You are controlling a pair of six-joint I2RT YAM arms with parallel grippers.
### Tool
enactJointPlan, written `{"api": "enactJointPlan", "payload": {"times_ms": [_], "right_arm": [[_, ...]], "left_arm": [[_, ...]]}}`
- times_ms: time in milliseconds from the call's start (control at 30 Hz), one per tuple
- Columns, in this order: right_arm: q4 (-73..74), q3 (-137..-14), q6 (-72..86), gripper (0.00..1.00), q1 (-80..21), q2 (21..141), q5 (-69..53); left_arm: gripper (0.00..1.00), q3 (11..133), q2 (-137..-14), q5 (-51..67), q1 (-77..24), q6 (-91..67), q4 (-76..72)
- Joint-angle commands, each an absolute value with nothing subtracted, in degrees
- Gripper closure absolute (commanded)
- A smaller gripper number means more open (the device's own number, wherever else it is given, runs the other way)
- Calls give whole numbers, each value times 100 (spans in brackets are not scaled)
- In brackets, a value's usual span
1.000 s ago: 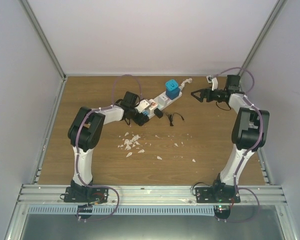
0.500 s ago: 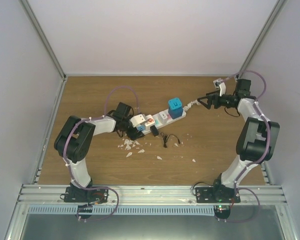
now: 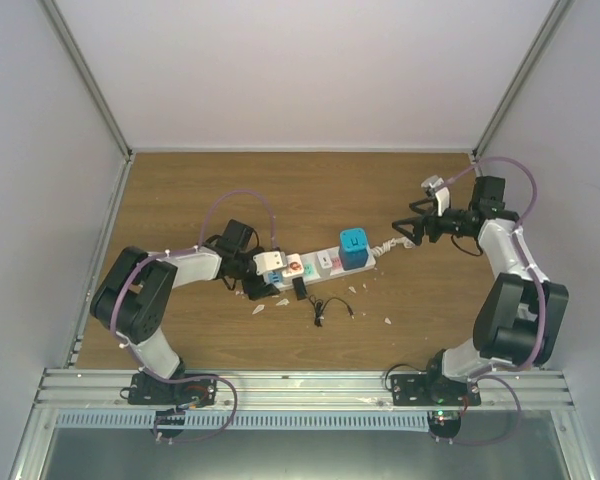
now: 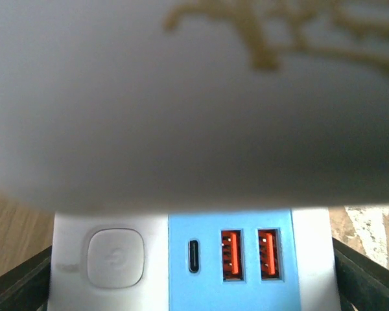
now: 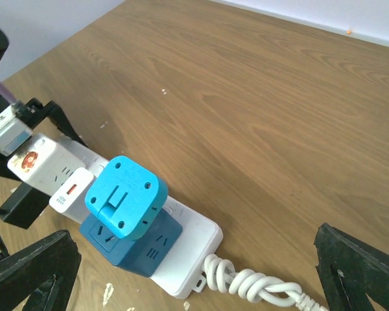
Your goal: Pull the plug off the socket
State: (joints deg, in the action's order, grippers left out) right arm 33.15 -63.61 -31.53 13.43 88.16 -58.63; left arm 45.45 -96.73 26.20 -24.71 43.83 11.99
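The socket [image 3: 325,262] is a long white power strip lying slantwise mid-table, its knotted white cord [image 3: 385,243] at the right end. A light-blue plug [image 3: 352,241] sits on a dark-blue cube adapter in it, also seen in the right wrist view [image 5: 124,194]. Two white plugs [image 3: 272,262] sit near its left end. My left gripper [image 3: 250,275] is shut on the strip's left end; the left wrist view shows a black finger [image 4: 366,275] on each side of the USB panel [image 4: 230,256]. My right gripper [image 3: 405,232] is open and empty beside the cord knot [image 5: 253,285].
A black adapter [image 3: 300,287] with a thin black cable [image 3: 325,305] lies just in front of the strip. White scraps [image 3: 260,305] are scattered on the wooden table [image 3: 180,190]. Walls enclose the left, back and right sides.
The strip has been dragged toward the near side and now lies flatter, with the left gripper on its end. The right gripper has followed down toward the cord end.
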Motion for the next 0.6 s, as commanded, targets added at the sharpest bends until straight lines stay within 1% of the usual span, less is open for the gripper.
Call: {"api": "enactJointPlan", "payload": {"times_ms": [0,200,267,333,567], "right_arm": [[3738,-6153,-4001,0,1223,8352,-6001],[3891,-6065,-4347,0,860,7927,-5734],[3903,-6064,-4386,0,723,7845,-5589],[3937,-6072,-4430,0,589,7786,-5465],[3994,-6065,-4527,0,220,7814,-5145]], "left_arm": [[48,4493,-9851,2714,-2547,5259,2321],[45,5124,-10276,2478,-2448,5895,2605],[45,5469,-10539,2493,-2367,6123,2745],[43,5835,-10824,2535,-2279,6411,2962],[41,7051,-11649,2559,-1904,7281,3492]]}}
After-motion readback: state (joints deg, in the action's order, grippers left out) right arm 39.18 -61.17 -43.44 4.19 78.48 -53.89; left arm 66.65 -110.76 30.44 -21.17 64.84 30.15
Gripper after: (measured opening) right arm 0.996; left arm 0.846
